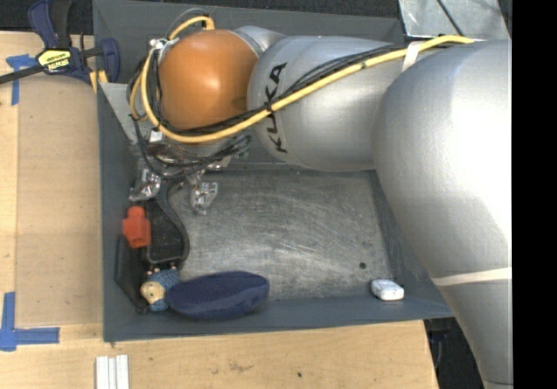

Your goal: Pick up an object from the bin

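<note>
One each: red block (135, 227), blue pouch (218, 295), white pellet (387, 291).

Brand: "KUKA" (277, 109), black capitals.
Carrier: the silver link of the arm (331, 117), just beside the orange cover at its wrist.
Direction: the word runs up the link, tilted, above the bin's inside.
Other text: "QUICK-GRIP", on the clamp's yellow label.
</note>
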`<state>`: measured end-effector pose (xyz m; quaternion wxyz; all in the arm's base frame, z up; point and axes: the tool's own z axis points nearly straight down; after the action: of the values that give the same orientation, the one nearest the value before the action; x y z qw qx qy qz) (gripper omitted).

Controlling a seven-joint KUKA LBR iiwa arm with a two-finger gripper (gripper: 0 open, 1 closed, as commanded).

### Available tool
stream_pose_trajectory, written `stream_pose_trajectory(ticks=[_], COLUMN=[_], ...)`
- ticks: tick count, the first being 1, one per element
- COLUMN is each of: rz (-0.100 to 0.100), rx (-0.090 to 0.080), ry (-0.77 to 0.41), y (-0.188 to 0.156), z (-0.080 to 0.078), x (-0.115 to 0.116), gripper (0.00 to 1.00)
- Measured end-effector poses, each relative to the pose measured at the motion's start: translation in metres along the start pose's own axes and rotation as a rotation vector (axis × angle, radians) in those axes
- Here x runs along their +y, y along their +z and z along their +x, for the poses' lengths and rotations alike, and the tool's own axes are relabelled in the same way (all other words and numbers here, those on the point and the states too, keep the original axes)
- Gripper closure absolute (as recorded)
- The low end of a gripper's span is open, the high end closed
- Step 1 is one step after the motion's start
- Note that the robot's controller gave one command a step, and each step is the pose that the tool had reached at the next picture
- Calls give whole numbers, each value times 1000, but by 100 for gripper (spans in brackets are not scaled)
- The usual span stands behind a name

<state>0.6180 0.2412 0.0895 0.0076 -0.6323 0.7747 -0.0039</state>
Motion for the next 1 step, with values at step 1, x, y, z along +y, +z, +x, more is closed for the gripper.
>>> stream_pose_trajectory(ticks=[1], rz=[7], rx=[-3], ry=[-40], y=[5], z=[-2], x=[-7], gripper=[0])
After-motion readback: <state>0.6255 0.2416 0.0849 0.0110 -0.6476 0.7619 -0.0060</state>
